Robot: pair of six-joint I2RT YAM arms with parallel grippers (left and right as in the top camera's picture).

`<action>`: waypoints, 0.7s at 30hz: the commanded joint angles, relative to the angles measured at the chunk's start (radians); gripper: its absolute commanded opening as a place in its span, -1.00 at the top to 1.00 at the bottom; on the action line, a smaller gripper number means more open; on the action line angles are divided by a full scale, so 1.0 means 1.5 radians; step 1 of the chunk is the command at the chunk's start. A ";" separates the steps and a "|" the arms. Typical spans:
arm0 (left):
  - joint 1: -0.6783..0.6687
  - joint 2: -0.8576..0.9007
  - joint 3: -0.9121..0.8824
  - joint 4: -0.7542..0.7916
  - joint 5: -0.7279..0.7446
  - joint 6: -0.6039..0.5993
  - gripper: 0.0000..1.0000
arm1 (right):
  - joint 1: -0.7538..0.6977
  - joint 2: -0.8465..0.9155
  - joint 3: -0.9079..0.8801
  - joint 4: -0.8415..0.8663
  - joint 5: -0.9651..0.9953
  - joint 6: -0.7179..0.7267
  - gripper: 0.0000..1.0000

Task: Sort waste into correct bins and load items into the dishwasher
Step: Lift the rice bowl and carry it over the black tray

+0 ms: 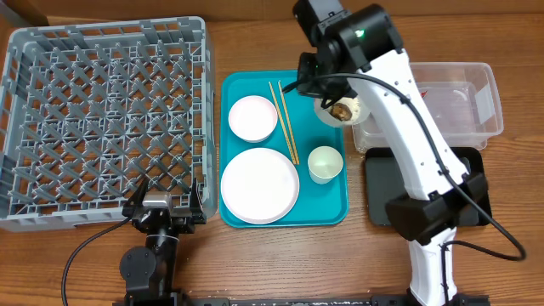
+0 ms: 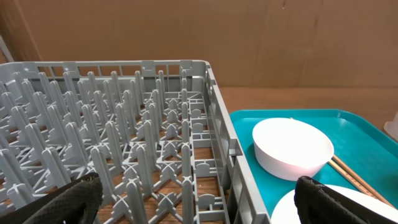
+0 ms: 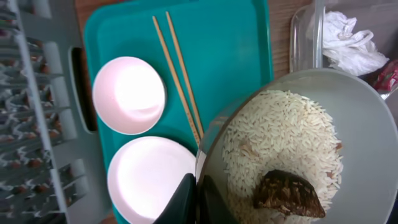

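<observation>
The rack (image 1: 110, 127) is matt grey plastic, the tray (image 1: 319, 204) smooth teal plastic. The tub (image 1: 476, 93) is clear, glossy plastic. The chopsticks (image 1: 285, 123) and table (image 1: 280, 263) are wood.

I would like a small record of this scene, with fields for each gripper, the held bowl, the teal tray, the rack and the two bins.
left gripper: open, empty, at the near edge of the dish rack
right gripper: shut on the rim of a bowl
held bowl contents: white rice, brown food scrap
teal tray: small white bowl, plate, chopsticks, cup
dish rack: no dishes
clear tub: tissue, red wrapper
black tray: partly hidden
</observation>
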 commanded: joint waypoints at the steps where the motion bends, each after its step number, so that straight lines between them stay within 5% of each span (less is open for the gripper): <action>1: -0.005 -0.007 -0.006 0.003 0.005 0.003 -1.00 | 0.001 -0.097 0.008 0.002 -0.021 -0.016 0.92; 13: -0.005 -0.007 -0.006 0.003 0.005 0.003 -1.00 | -0.033 -0.424 -0.382 0.013 0.026 -0.010 0.92; 21: -0.005 -0.007 -0.006 0.003 0.005 0.003 -1.00 | -0.084 -0.590 -0.687 0.202 0.008 -0.046 0.92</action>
